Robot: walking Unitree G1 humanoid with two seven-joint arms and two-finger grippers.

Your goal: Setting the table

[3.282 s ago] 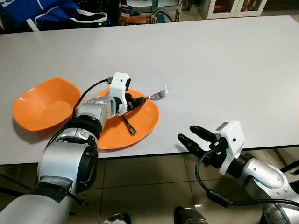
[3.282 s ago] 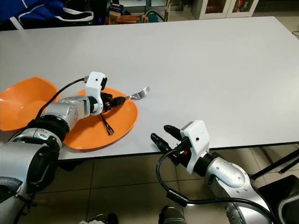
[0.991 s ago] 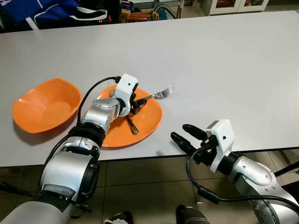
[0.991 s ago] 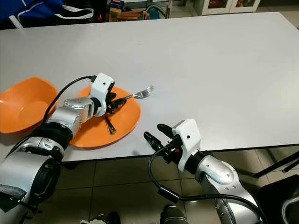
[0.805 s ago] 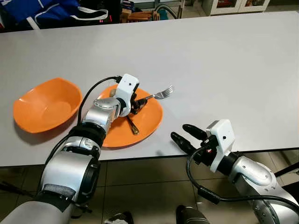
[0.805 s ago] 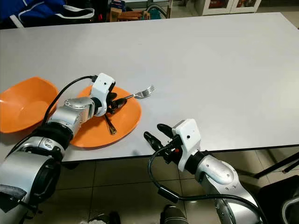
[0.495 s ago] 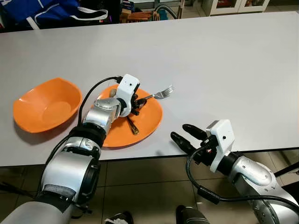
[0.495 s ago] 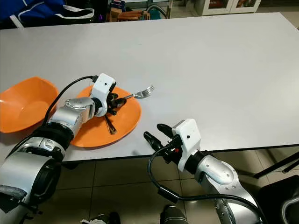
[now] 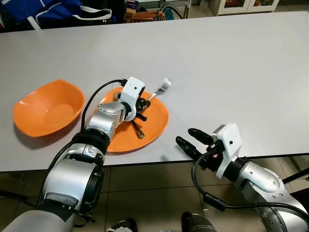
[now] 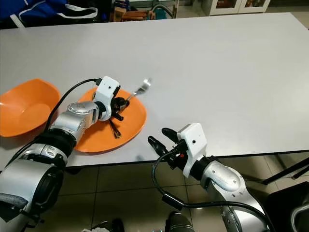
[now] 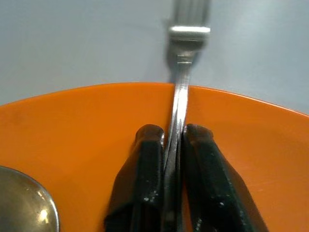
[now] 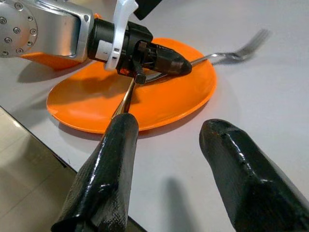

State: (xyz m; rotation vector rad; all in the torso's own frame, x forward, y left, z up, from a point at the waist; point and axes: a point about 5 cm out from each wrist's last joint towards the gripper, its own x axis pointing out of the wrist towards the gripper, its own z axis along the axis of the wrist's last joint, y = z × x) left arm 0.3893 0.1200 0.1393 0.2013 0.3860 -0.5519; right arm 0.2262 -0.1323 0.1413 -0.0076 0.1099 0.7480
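Observation:
An orange plate (image 9: 153, 122) lies near the table's front edge, and a spoon (image 9: 137, 131) rests on it. My left gripper (image 9: 143, 102) is low over the plate, shut on the handle of a silver fork (image 9: 164, 86). The fork's tines point up and away past the plate's far rim, slightly blurred. In the left wrist view both black fingers (image 11: 147, 183) pinch the fork (image 11: 181, 92) edge-on above the plate (image 11: 87, 125). My right gripper (image 9: 186, 136) hovers open at the table's front edge, right of the plate, holding nothing.
An orange bowl (image 9: 46, 108) sits left of the plate. The white table (image 9: 231, 67) stretches bare to the right and back. Blue cloth (image 9: 43, 9) and clutter lie beyond the far edge. Tiled floor (image 9: 145, 193) shows below the front edge.
The left gripper has rolled and tipped the fork; its tines rose off the table and swung slightly towards the plate. The right gripper stays put.

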